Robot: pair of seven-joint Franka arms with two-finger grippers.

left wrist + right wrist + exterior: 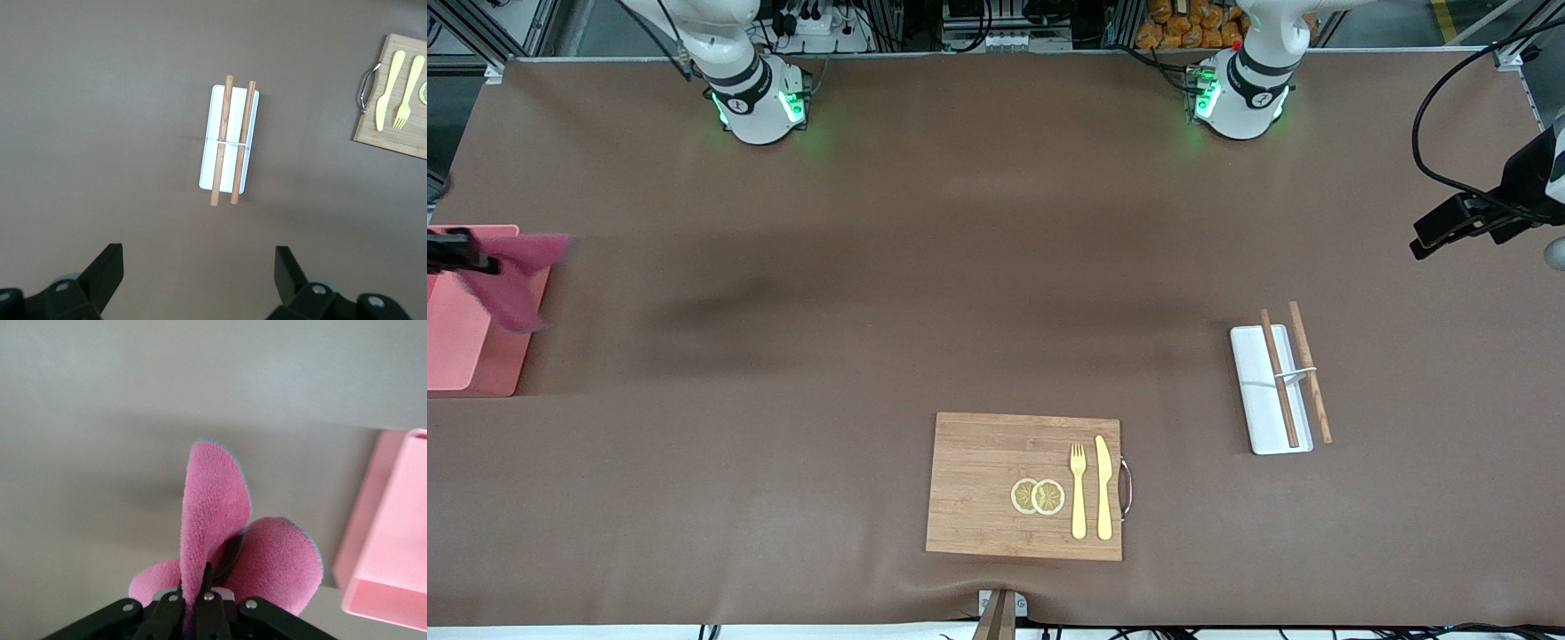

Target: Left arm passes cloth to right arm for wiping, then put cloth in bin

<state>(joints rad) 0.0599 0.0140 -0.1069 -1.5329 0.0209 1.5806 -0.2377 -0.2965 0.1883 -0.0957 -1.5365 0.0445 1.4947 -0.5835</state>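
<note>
My right gripper (pixel 471 260) is shut on the magenta-pink cloth (pixel 516 280) and holds it in the air over the edge of the pale pink bin (pixel 463 356) at the right arm's end of the table. In the right wrist view the cloth (pixel 217 520) bulges out from between the shut fingers (pixel 200 587), and a corner of the bin (pixel 393 540) shows beside it. My left gripper (pixel 1449 233) is open and empty, up in the air at the left arm's end of the table. In the left wrist view its fingers (pixel 107 267) stand wide apart over bare table.
A wooden board (pixel 996 480) with two lemon slices (pixel 1038 496), a yellow fork (pixel 1079 489) and knife (pixel 1104 487) lies near the front camera. A flat white tray (pixel 1258 409) with two wooden chopsticks (pixel 1280 378) lies toward the left arm's end; it also shows in the left wrist view (pixel 230 148).
</note>
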